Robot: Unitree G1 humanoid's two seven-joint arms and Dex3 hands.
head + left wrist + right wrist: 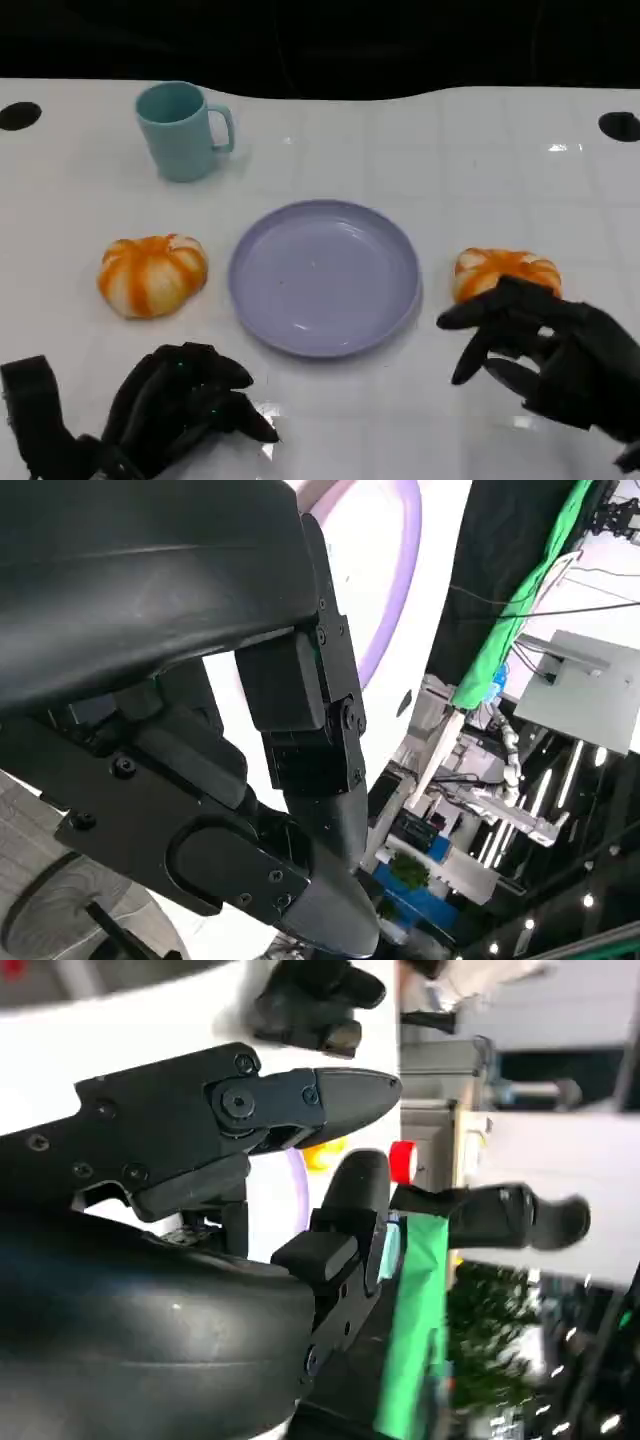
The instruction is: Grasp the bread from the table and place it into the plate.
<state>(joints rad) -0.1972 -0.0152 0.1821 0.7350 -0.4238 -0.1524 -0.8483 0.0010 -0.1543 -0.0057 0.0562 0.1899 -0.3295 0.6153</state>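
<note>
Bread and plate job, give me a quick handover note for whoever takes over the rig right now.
Left hand: resting low near the table's front edge, fingers curled in, holding nothing.
Right hand: fingers apart, holding nothing, just in front of the right bread; contact cannot be told.
Plate: centre of the table, nothing in it.
Left bread: on the table beside the plate, on its left, untouched.
Teal mug: behind the plate to the left, not part of the job.
Done: nothing placed yet.
Left: grasp a bread, likely the right one, and set it in the plate.
</note>
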